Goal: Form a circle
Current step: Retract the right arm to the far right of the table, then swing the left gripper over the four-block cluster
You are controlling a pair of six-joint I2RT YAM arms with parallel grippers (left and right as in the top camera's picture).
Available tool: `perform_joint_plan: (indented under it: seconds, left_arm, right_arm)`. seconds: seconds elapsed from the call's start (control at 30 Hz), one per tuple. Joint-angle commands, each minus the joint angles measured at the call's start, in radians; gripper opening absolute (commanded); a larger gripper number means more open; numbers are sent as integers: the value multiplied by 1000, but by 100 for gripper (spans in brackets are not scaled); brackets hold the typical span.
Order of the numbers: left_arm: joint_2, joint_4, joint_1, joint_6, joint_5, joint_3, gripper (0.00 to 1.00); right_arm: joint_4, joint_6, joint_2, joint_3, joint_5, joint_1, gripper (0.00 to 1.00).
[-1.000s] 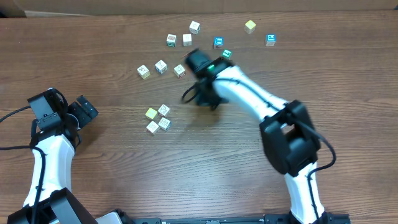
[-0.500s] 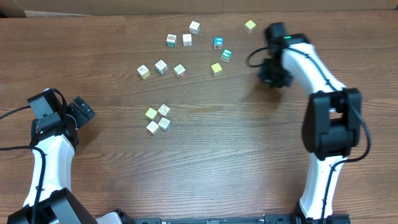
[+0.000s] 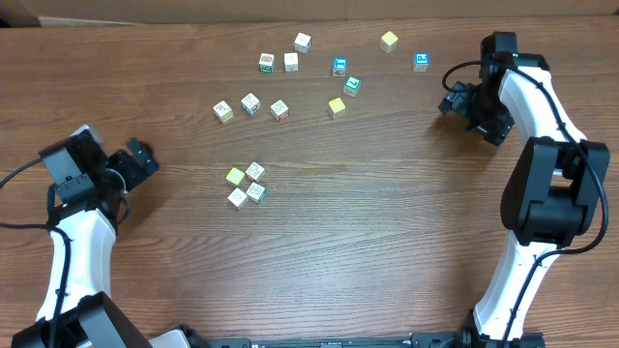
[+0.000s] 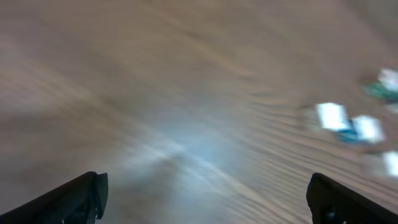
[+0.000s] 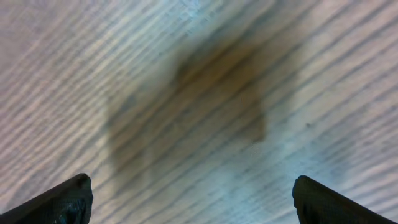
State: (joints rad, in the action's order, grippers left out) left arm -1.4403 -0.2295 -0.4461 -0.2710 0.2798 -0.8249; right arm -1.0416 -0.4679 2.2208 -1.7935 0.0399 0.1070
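Hovering at nine o'clock above the table point(image 3: 319, 271), the left gripper point(image 3: 138, 159) has its jaws spread wide, holding nothing. The circle point(image 3: 246, 185), four tiny cubes packed together, lies just left of centre. Loose cubes point(image 3: 280, 109) scatter toward twelve. At two o'clock the right gripper point(image 3: 453, 101) hangs, jaws wide, holding nothing.

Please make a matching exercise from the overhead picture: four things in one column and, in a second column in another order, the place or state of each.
Things
1. circle
2. left gripper
3. right gripper
4. teal cube

Places or states
a. at the right, open and empty
b. far side, beside a blue cube
c. left of the middle, four cubes packed close
d. at the left, open and empty

Pairs: 1-c, 2-d, 3-a, 4-b
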Motion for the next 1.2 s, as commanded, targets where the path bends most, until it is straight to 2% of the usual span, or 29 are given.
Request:
perform_joint_plan:
  seconds: [0.0,0.1,0.17,0.33,0.4,0.5,0.53,0.6,0.67,0.77,0.97,1.17]
  left_arm:
    - [14,-10,10,43,258,-19,100]
    - [14,-111,11,81,322,-106,100]
    - [14,-229,24,153,319,-204,100]
    - [14,-546,121,376,182,-455,100]
    - [14,-602,198,436,149,-512,100]
    - [13,-617,276,451,148,-510,100]
    - [8,-632,305,453,139,-503,96]
    - [1,-674,362,475,76,-481,78]
    - [-6,-694,409,477,-25,-442,69]
    - [-11,-668,470,465,-152,-353,68]
    - [-11,-595,533,472,-159,-222,71]
    - [-11,-531,554,447,-160,-128,69]
  right_arm:
    - [24,0,-13,-19,-19,-1,100]
    - [43,1,-13,-19,-19,-1,100]
    - [47,0,-13,-19,-19,-1,100]
    - [49,1,-13,-19,-19,-1,100]
    - [49,0,-13,-19,-19,-1,100]
    - [49,1,-13,-19,-19,-1,100]
    - [50,0,-13,-19,-19,-1,100]
    - [49,0,-13,-19,-19,-1,100]
    - [50,0,-13,-19,-19,-1,100]
    - [49,1,-13,-19,-19,-1,100]
    - [49,1,-13,-19,-19,-1,100]
    - [49,1,-13,-19,-19,-1,100]
